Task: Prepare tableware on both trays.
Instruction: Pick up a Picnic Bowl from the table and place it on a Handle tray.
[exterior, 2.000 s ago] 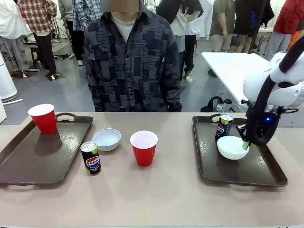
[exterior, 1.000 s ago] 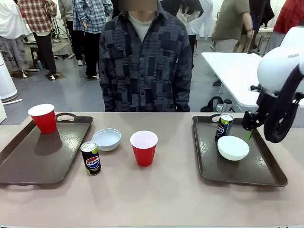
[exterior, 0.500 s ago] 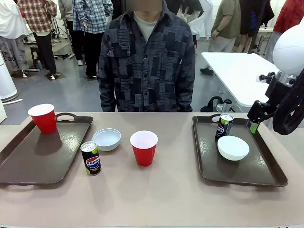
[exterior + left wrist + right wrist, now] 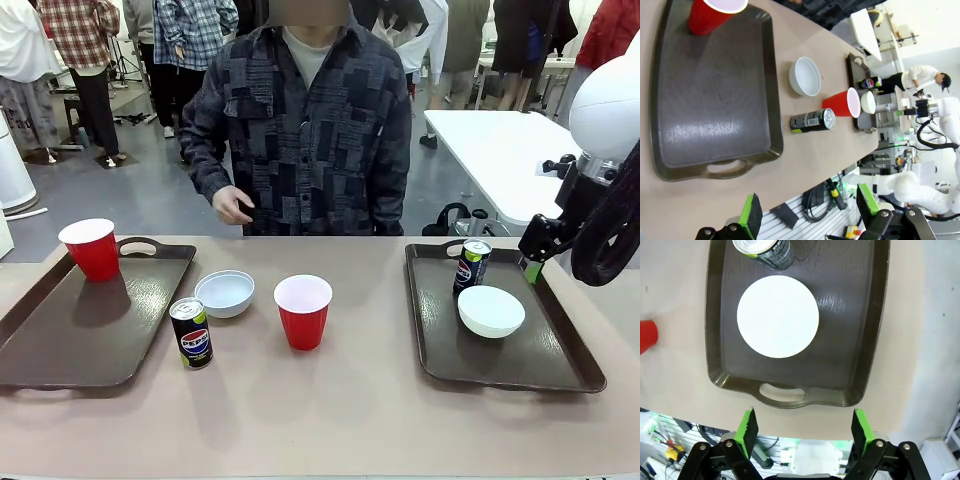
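Note:
The left tray (image 4: 80, 340) holds a red cup (image 4: 90, 248) at its far corner. On the bare table between the trays stand a Pepsi can (image 4: 191, 333), a white bowl (image 4: 225, 292) and a second red cup (image 4: 303, 311). On the right tray (image 4: 520, 360) sit another can (image 4: 472, 265) and another white bowl (image 4: 491, 310). My right gripper (image 4: 532, 258) hangs above that tray's far right edge; in the right wrist view it (image 4: 804, 429) is open and holds nothing, high over the bowl (image 4: 778, 316). My left gripper (image 4: 809, 212) is open, held back short of the left tray's near side.
A person stands at the far side of the table, one hand (image 4: 235, 207) raised near the far edge. A white table (image 4: 495, 140) stands behind at the right, and other people move about in the background.
My right gripper has drawn up and to the right, away from the bowl that stays on the right tray. The person's hand has come up at the far edge.

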Robot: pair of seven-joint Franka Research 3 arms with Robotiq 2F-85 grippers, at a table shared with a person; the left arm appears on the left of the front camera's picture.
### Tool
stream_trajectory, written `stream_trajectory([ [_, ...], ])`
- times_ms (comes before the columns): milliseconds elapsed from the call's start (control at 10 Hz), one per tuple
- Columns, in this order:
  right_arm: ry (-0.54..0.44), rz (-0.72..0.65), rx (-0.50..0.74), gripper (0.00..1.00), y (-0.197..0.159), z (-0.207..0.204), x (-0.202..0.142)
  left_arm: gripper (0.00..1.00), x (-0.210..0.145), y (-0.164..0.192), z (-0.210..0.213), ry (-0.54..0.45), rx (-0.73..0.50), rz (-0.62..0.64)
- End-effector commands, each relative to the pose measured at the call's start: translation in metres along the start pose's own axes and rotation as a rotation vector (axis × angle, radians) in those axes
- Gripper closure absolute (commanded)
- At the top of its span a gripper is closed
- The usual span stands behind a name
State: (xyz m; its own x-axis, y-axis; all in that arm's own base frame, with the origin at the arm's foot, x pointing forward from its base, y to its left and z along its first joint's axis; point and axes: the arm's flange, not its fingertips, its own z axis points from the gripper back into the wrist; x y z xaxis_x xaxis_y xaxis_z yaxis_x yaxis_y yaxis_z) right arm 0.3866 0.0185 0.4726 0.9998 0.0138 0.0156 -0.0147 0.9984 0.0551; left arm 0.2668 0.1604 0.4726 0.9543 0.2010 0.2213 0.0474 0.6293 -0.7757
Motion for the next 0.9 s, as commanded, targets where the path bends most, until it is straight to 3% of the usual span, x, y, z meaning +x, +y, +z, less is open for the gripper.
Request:
stream_trajectory([
  [0,-0.010,-0.010,-0.012,0.04,-0.001,-0.004,0.002,0.00,0.000,0.001,0.000,-0.010,-0.016,-0.012],
  [500,0.000,0.000,0.000,0.04,0.000,0.000,0.000,0.00,0.000,0.000,0.000,0.000,0.000,0.000],
  [800,0.081,0.066,0.429,0.04,-0.047,0.015,-0.025,0.00,0.012,-0.083,-0.021,0.067,0.273,-0.021],
])
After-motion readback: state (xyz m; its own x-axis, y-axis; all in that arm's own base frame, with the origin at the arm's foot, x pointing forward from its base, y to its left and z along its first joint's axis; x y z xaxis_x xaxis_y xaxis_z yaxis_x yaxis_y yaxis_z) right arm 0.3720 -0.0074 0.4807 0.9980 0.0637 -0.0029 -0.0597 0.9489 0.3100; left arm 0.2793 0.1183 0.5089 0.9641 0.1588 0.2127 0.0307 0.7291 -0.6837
